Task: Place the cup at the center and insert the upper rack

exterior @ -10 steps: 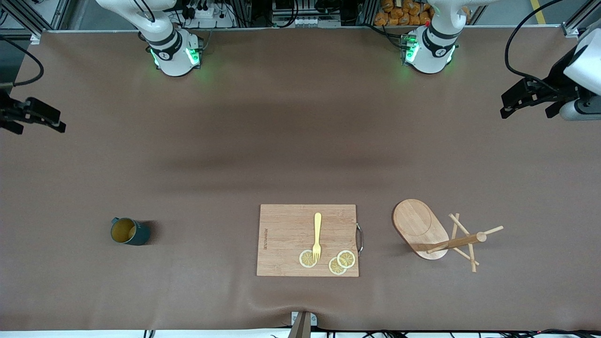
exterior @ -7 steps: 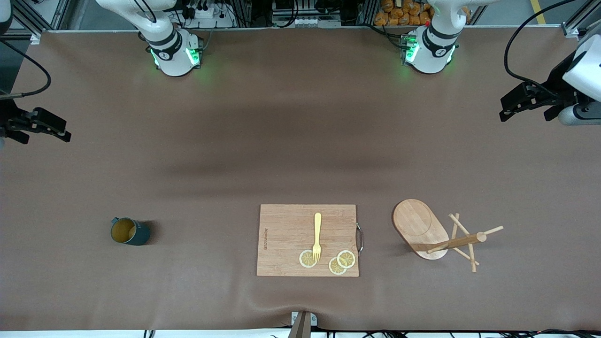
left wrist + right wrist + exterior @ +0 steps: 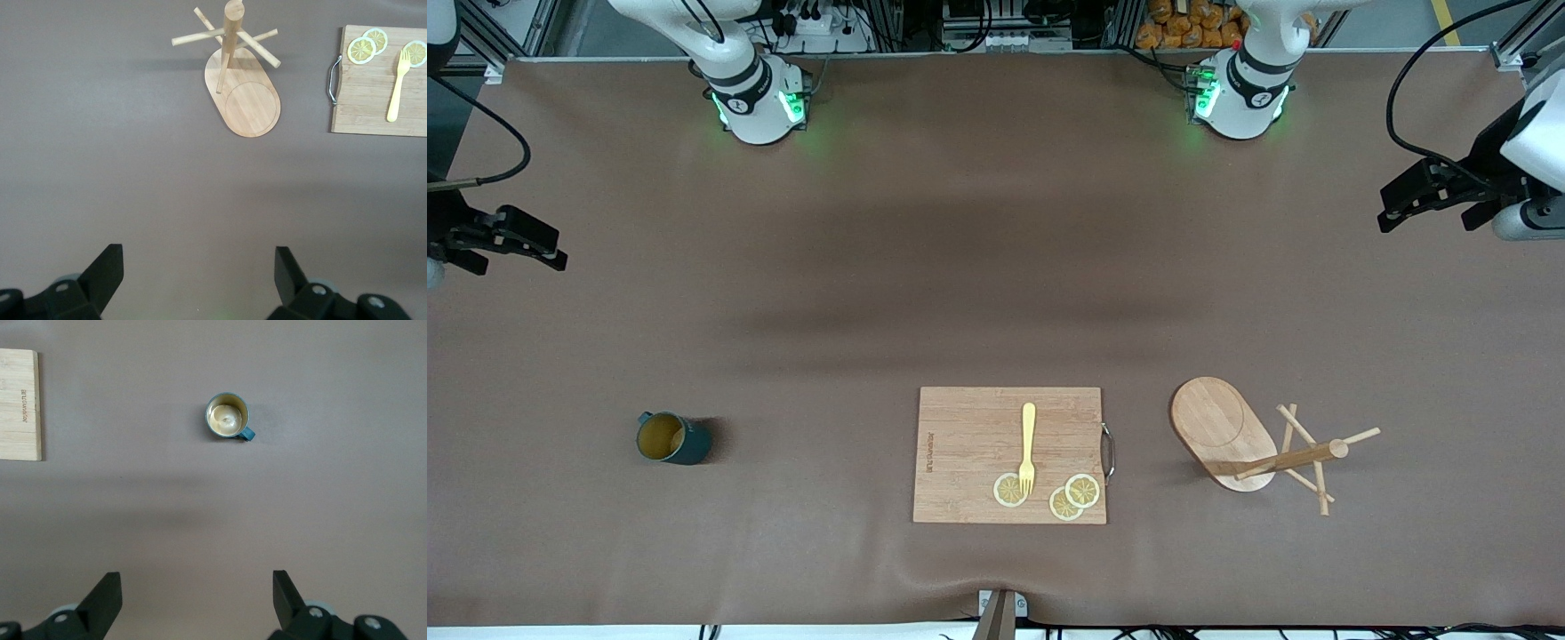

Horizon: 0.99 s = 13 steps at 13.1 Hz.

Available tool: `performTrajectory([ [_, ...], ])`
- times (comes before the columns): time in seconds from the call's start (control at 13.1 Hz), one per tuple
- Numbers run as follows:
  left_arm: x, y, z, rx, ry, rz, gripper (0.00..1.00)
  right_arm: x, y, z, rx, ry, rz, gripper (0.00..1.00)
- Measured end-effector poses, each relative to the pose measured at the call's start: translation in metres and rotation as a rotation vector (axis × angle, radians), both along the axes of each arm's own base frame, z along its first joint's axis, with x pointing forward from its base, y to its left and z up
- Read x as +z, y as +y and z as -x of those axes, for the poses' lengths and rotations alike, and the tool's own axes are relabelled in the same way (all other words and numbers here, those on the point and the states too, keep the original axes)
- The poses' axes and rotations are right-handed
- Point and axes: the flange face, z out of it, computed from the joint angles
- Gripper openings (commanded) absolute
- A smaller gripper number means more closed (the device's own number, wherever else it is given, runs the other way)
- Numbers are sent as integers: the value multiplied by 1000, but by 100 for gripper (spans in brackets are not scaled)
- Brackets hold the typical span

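The cup (image 3: 671,438) is a dark teal mug with a tan inside, standing upright toward the right arm's end of the table; it also shows in the right wrist view (image 3: 227,417). The upper rack (image 3: 1227,434), a wooden mug tree with an oval base, stands upright toward the left arm's end and shows in the left wrist view (image 3: 243,93). My right gripper (image 3: 553,255) is open and empty over bare table at its end. My left gripper (image 3: 1387,206) is open and empty over bare table at its end. Both hang well above and apart from the objects.
A rectangular wooden cutting board (image 3: 969,427) with a metal handle lies between cup and rack. On it are a yellow fork (image 3: 1028,444) and three lemon slices (image 3: 1065,498). A brown mat (image 3: 996,267) covers the table.
The right gripper has shifted a little inward over the table and lower in the front view. The left gripper has barely moved. The cup, board and rack are unmoved.
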Motion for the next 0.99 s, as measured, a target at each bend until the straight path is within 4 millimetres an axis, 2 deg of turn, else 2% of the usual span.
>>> performTrajectory([
  [0.53,-7,0,-4,0,12,1,100,-8,0,3,-14,39,-1,100],
  [0.99,-8,1,-5,0,15,1,100,-1,0,9,-15,41,-2,100],
])
